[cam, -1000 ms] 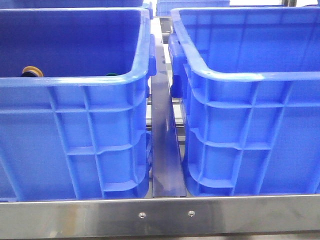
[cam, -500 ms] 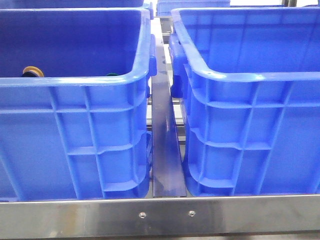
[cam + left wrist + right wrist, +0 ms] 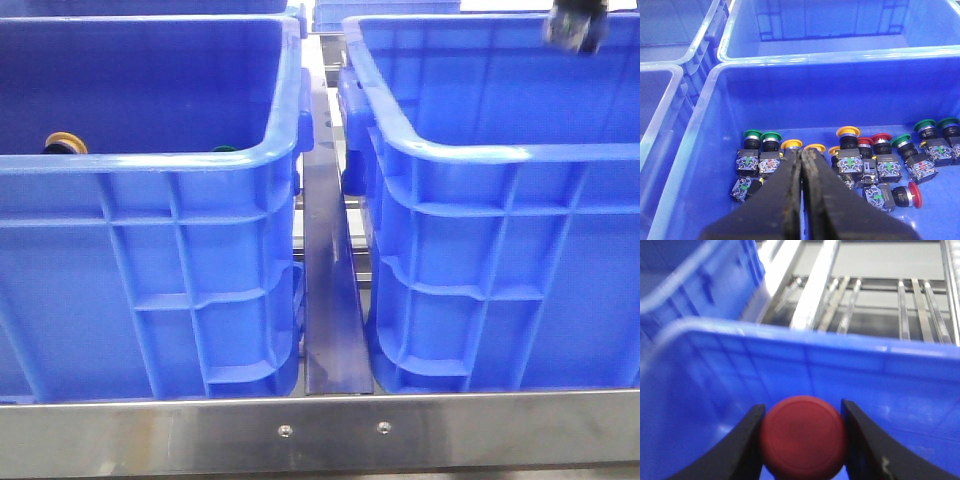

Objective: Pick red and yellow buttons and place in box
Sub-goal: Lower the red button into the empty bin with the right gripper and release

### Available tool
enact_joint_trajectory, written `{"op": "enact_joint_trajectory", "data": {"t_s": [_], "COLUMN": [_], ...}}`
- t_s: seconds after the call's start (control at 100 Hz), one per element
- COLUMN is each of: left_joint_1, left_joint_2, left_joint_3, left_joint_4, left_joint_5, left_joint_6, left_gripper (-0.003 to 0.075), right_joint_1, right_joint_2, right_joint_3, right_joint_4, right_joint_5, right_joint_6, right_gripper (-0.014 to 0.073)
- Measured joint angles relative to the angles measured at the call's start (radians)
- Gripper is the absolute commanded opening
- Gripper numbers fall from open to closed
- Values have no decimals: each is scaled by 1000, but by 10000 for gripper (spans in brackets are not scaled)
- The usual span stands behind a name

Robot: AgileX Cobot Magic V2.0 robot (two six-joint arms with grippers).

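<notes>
Two blue crates sit side by side on the metal bench, a steel rail running between them.

Right gripper: fingers pinch a red button by its domed cap, one finger on each side. It hangs above the open right crate, near that crate's far wall. In the front view the gripper shows only as a blurred dark shape at the far right of the bench. The wrist camera's picture is soft; the button's body below the cap is hidden.

Left gripper: fingers pressed together, nothing between them. It hangs over the left crate, above a scatter of push buttons on the crate floor.

Left crate contents: a yellow button stands near the middle of the scatter, more yellow caps just beside the fingertips. A second red button lies on its side near the right end of the scatter. Green buttons stand at both ends of the group. From the front only one yellow cap and a sliver of green peep over the near rim.
</notes>
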Motion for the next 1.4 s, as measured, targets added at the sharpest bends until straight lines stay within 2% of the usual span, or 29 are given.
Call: {"op": "enact_joint_trajectory", "data": {"t_s": [0.26,0.43,0.84,1.19,1.28,1.4], "left_joint_1": [0,0,0,0,0,0], "left_joint_2": [0,0,0,0,0,0], "left_joint_3": [0,0,0,1,1,1], "left_joint_4": [1,1,-1,-1,-1,-1], "left_joint_5": [0,0,0,0,0,0], "left_joint_6": [0,0,0,0,0,0], "left_gripper": [-19,-19,-19,-19,-19,-19], "right_joint_1": [25,25,25,28,28,28], "right_joint_2": [197,298,466,475,475,473], "right_joint_3": [-48,-110,-199,-201,-194,-192], "right_joint_4": [277,328,336,353,353,354], "right_joint_5": [-9,-9,-21,-43,-37,-35], "right_joint_6": [-326,-479,-531,-533,-533,-531], "right_gripper": [181,181,181,188,244,412]}}
